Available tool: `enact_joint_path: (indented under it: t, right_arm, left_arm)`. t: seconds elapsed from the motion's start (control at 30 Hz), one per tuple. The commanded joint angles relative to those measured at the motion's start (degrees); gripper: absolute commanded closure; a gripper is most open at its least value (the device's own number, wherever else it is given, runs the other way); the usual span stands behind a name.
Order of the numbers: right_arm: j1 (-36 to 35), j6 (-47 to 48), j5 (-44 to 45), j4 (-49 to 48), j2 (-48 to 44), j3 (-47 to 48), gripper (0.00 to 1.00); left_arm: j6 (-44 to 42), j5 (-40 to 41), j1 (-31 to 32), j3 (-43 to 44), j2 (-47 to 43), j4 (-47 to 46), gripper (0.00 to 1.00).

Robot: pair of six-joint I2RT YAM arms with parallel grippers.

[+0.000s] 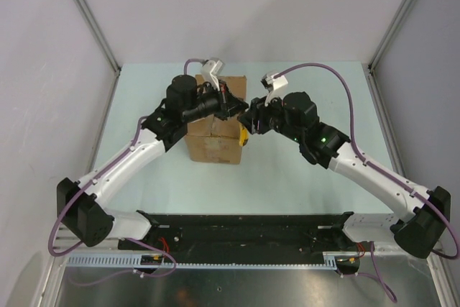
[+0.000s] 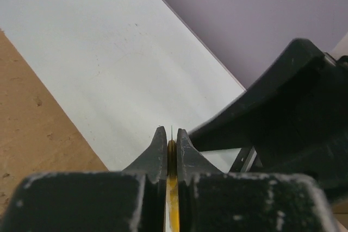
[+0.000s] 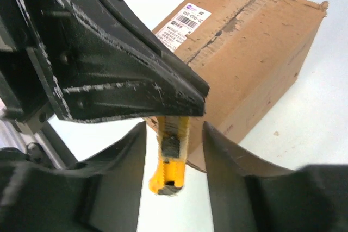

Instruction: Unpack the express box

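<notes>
2 arms meet over the express box (image 1: 214, 143) at mid-frame in the top view. They hide most of its top, and where each arm ends is hard to make out.

Left wrist: the left fingers (image 2: 157, 153) are pinched shut on a thin yellow knife (image 2: 172, 194), cut off at the bottom edge.

Right wrist: the right fingers (image 3: 228, 156) stand apart either side of the knife, holding nothing. The box fills the upper right, and its label (image 3: 183, 24) is partly hidden.

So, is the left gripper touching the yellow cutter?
Touching. In the left wrist view, the left gripper has its jaws shut on the yellow cutter, with no gap on either side.
</notes>
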State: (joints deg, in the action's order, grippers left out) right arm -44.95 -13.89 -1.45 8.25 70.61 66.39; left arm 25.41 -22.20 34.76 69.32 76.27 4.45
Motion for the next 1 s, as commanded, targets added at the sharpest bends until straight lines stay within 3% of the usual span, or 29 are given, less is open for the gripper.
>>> enact_joint_path:
  t: [0.0, 0.07, 0.2, 0.5, 0.8, 0.97]
  right_arm:
    - [-0.4, -3.1, 2.9, -0.8, -2.8, 0.7, 0.4]
    - [-0.4, -4.0, 3.7, -0.4, -4.7, 0.7, 0.22]
    - [-0.4, -7.4, 4.1, -0.4, -7.7, 0.7, 0.09]
    - [-0.8, -17.8, -1.4, -7.3, -11.0, 0.3, 0.04]
    - [0.6, -26.8, -2.5, -33.2, -9.3, -0.9, 0.01]
    - [4.2, -38.2, -10.6, -46.3, -5.8, -0.9, 0.04]
  left_arm:
    - [-1.4, 1.8, -0.1, 1.9, -3.0, 0.3, 1.0]
    - [-1.5, 2.0, -0.3, 3.4, -3.1, 0.7, 1.0]
    - [-0.1, 1.2, -1.4, 7.0, -3.1, 1.1, 1.0]
    - [11.8, 4.1, -3.3, 19.3, -1.9, 1.1, 1.0]
    - [23.4, 9.0, -4.2, 32.5, 1.4, -1.7, 1.0]
    - [28.5, 9.0, -4.0, 27.6, 1.1, -14.4, 1.0]
